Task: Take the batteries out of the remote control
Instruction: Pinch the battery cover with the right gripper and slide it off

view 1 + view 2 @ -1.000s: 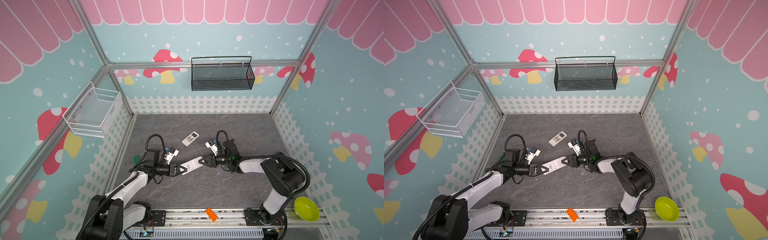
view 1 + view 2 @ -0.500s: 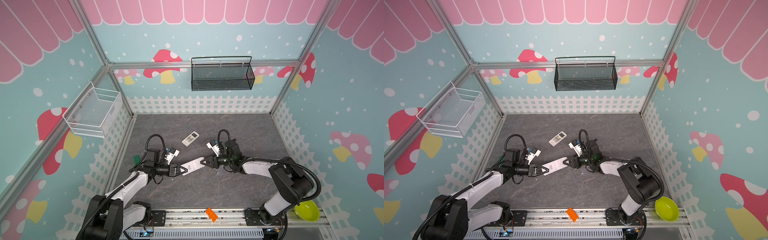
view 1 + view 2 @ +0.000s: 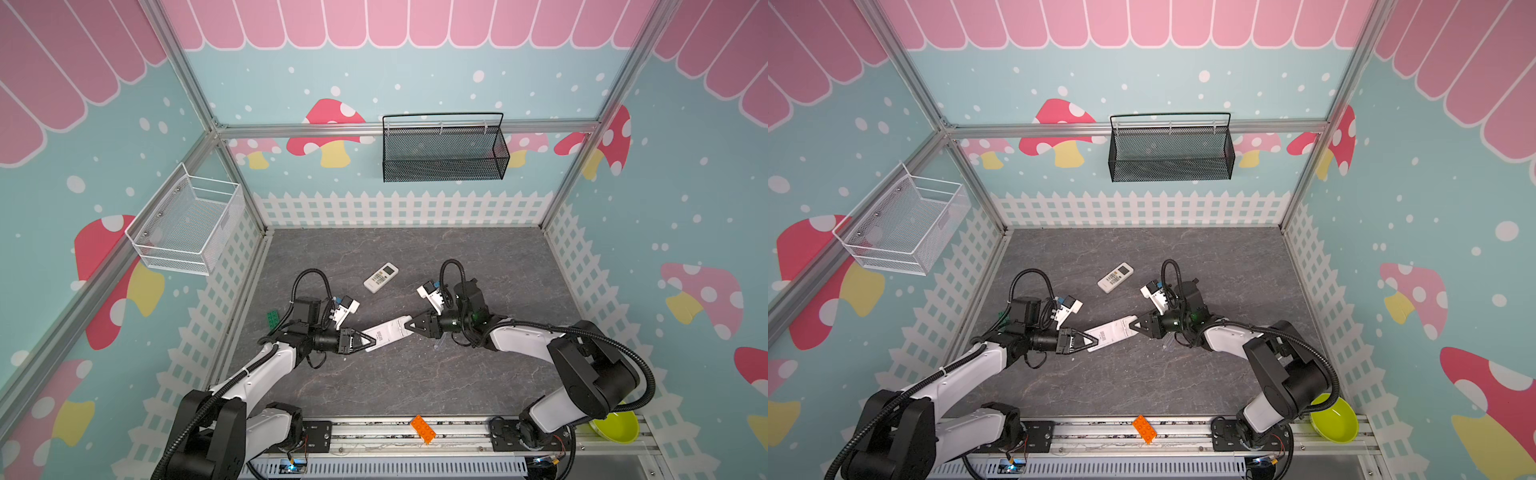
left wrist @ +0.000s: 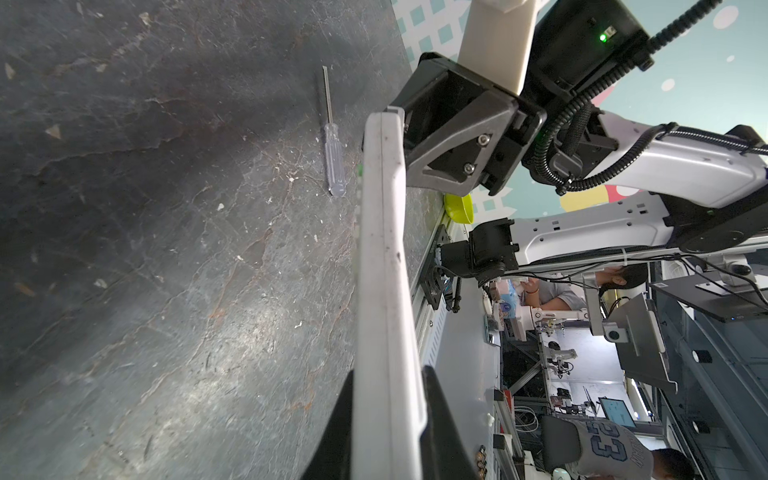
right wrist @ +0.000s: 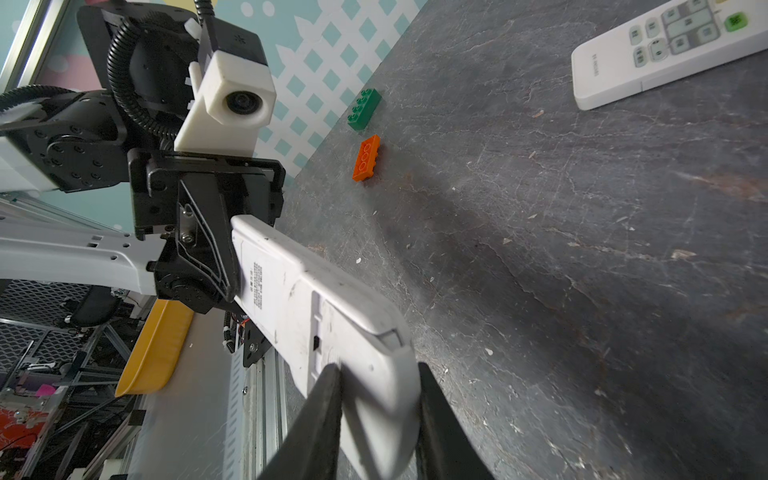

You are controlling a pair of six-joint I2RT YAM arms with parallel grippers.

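A long white remote control hangs above the grey table, held at one end. My left gripper is shut on its near-left end. The right gripper is closing on the opposite end, with its fingers on either side of the remote. In the right wrist view the remote control shows its back with the label. In the left wrist view I see the remote control edge-on. The batteries are hidden.
A second white remote lies face up farther back. A clear-handled screwdriver lies below the right gripper. A green brick and an orange brick sit near the left fence. A lime bowl sits front right.
The right gripper's jaws have narrowed around the remote's end, and the right arm's elbow has swung toward the front right. The left arm and the remote have stayed put.
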